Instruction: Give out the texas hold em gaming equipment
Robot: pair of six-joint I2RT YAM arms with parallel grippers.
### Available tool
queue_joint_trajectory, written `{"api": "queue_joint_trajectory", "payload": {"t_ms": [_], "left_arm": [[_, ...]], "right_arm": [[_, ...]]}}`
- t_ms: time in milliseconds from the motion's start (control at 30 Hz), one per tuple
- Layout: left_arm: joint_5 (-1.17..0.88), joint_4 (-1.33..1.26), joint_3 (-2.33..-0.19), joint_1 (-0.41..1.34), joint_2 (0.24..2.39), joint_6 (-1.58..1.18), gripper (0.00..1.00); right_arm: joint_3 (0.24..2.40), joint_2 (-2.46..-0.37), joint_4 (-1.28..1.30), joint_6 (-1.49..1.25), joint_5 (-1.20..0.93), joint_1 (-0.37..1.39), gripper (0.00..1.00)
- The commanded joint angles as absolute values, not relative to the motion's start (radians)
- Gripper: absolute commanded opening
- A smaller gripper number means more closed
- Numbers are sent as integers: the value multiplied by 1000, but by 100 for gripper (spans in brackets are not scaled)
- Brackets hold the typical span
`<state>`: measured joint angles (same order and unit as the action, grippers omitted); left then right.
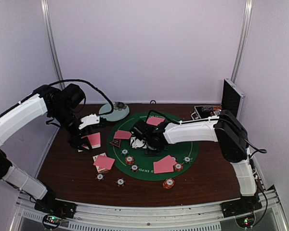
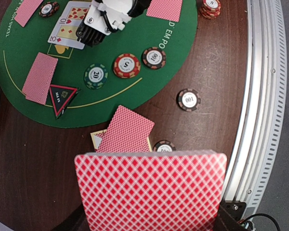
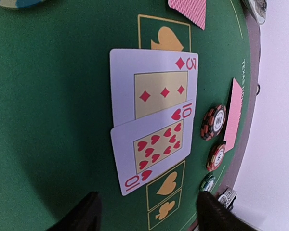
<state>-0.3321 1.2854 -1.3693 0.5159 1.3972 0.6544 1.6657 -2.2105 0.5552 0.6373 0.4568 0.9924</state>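
The left hand (image 1: 85,139) is clenching pink-backed cards (image 2: 150,192) above the counter (image 2: 33,159). They are hiding its fingers, and their count is hard to make out. The right hand (image 3: 147,214) is hanging released over the green mat (image 3: 53,120), above a face-up 3 of diamonds (image 3: 156,82) overlapped by a 10 of hearts (image 3: 151,144). 3 poker chips (image 2: 126,65) and a triangle marker (image 2: 60,95) are lying nearby. A plate (image 1: 114,110) and a metal case (image 1: 231,98) are standing behind.
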Motion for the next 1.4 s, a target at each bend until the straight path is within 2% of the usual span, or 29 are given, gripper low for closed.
{"api": "queue_joint_trajectory", "payload": {"t_ms": [0, 33, 67, 233, 367, 500, 733, 1000, 1133, 1367], "left_arm": [[-354, 1290, -1386, 514, 1388, 667, 0], [-352, 1290, -1385, 514, 1386, 667, 0], [-352, 1291, -1384, 514, 1383, 668, 0], [-341, 1281, -1382, 514, 1373, 667, 0], [-334, 1260, -1366, 514, 1352, 669, 0], [-333, 1259, -1367, 514, 1351, 670, 0], [-334, 1259, -1362, 514, 1357, 666, 0], [-329, 1259, -1377, 514, 1372, 651, 0], [-326, 1254, -1379, 514, 1381, 637, 0], [-317, 1252, -1387, 514, 1396, 612, 0]], "right_arm": [[1700, -2084, 486, 508, 458, 980, 90], [1712, -2066, 481, 477, 452, 975, 97], [1725, -2050, 477, 445, 447, 970, 99], [1814, -1990, 505, 236, 431, 934, 100], [2001, -2024, 715, 60, 348, 884, 100], [2050, -2031, 773, 12, 280, 871, 100], [1951, -1924, 744, -176, 122, 866, 100], [1826, -1869, 685, -523, -319, 862, 98], [1720, -1873, 555, -721, -489, 868, 100], [1629, -1902, 288, -958, -582, 920, 99]]}}
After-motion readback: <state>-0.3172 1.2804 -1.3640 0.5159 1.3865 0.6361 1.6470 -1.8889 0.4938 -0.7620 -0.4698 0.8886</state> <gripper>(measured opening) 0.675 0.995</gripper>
